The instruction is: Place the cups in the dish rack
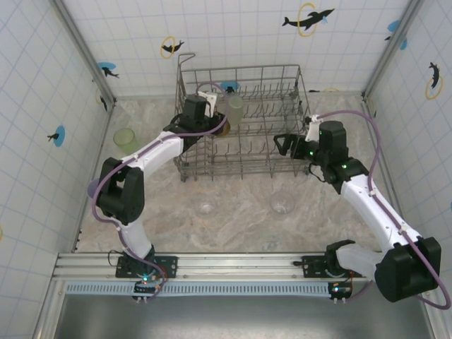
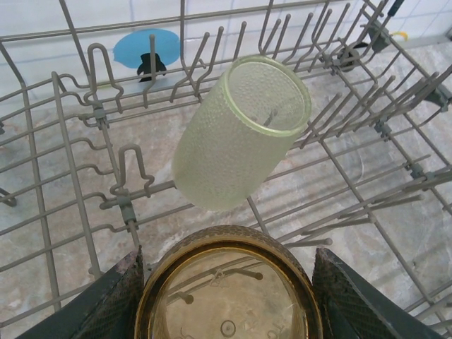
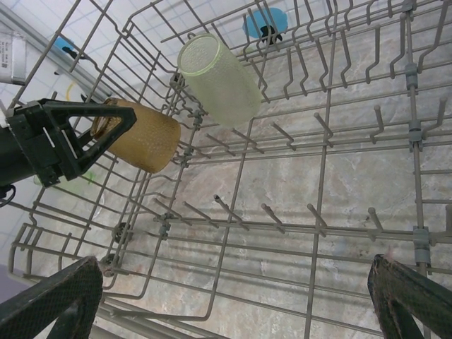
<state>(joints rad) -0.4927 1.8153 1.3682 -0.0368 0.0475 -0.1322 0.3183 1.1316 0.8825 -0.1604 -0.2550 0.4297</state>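
My left gripper (image 1: 210,121) is shut on an amber-brown cup (image 1: 222,128) and holds it on its side, low over the tines at the left of the dish rack (image 1: 240,169). In the left wrist view the cup's (image 2: 229,286) mouth faces the camera between the fingers (image 2: 116,296). A pale green cup (image 2: 240,141) leans tilted on the tines just beyond it, also seen from above (image 1: 235,109). My right gripper (image 1: 288,146) hangs open over the rack's right side with nothing between its fingers (image 3: 49,304). From there the amber cup (image 3: 138,138) and green cup (image 3: 219,78) show.
Another pale green cup (image 1: 126,139) stands on the table left of the rack. Two clear cups (image 1: 206,206) (image 1: 282,203) stand on the marbled table in front of the rack. Tiled walls close in the back and both sides.
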